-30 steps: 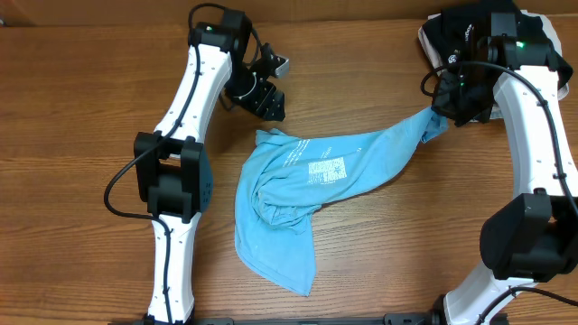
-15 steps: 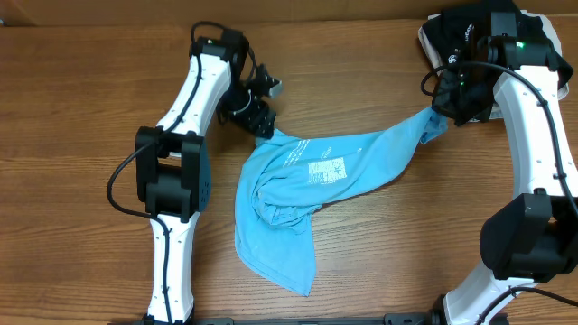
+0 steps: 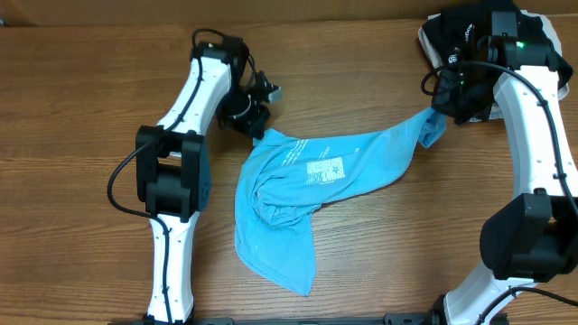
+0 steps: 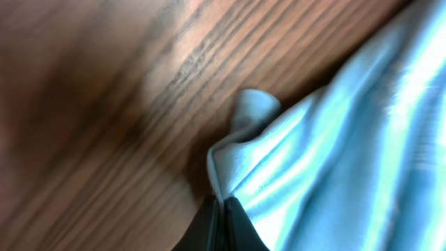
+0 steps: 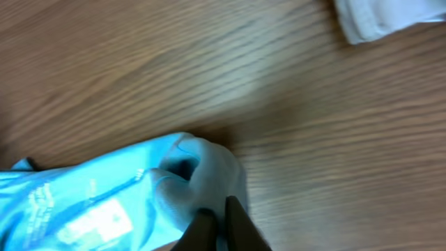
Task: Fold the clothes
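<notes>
The clothes (image 3: 307, 181), a light sky-blue T-shirt with small white print, lie crumpled across the middle of the wooden table. My left gripper (image 3: 257, 129) is at the shirt's upper left corner and is shut on a fold of its edge (image 4: 230, 157); the dark jaws meet with cloth pinched between them at my left gripper (image 4: 224, 203). My right gripper (image 3: 442, 110) is shut on the shirt's far right end, which it holds pulled out toward the upper right. In the right wrist view the blue cloth (image 5: 125, 199) bunches around my right gripper (image 5: 221, 209).
A black garment (image 3: 461, 32) and a white folded garment (image 3: 551, 45) lie in the far right corner, behind the right arm. The white one's corner (image 5: 383, 17) shows at the top of the right wrist view. Bare wood (image 3: 81, 108) lies to the left.
My left gripper has come down and toward the near side from open above the table to the shirt's upper left corner and closed on it. The right gripper has held still with its end of the shirt.
</notes>
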Action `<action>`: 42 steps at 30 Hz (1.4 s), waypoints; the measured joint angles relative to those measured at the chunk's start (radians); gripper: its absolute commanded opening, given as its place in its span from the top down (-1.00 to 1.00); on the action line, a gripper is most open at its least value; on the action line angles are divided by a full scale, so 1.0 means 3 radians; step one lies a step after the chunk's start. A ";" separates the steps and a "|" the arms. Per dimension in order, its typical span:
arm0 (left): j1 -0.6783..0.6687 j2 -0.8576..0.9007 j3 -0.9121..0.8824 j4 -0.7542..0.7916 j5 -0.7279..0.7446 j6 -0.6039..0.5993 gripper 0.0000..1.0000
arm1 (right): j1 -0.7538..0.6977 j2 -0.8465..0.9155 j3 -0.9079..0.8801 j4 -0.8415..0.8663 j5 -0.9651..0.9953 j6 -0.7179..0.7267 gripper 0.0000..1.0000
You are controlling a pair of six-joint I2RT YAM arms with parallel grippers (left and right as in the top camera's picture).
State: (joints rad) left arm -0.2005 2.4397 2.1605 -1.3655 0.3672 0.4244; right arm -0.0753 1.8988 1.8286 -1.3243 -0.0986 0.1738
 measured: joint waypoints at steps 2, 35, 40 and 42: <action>0.0032 0.0001 0.0389 -0.0226 -0.0003 -0.0025 0.92 | 0.0000 0.0000 0.0000 0.0019 -0.0127 -0.0052 0.92; 0.0434 -0.1139 0.3114 -0.1086 -0.0843 -0.0885 0.92 | 0.0193 -0.1441 0.0662 -0.0823 -0.0135 -0.0535 0.92; 0.0434 -0.1138 0.2627 -0.1085 -0.0853 -0.0894 0.92 | 0.0500 -0.1439 0.0106 -0.0525 -0.0062 -0.0595 0.92; 0.0434 -0.1137 0.2402 -0.1087 -0.0853 -0.0899 0.92 | 0.0600 -0.1434 -0.0183 -0.0337 -0.0053 -0.0565 0.92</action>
State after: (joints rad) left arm -0.0704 2.0987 2.8811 -1.6917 0.1112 0.1547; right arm 0.1047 1.4685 1.7737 -1.4254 -0.1146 0.0044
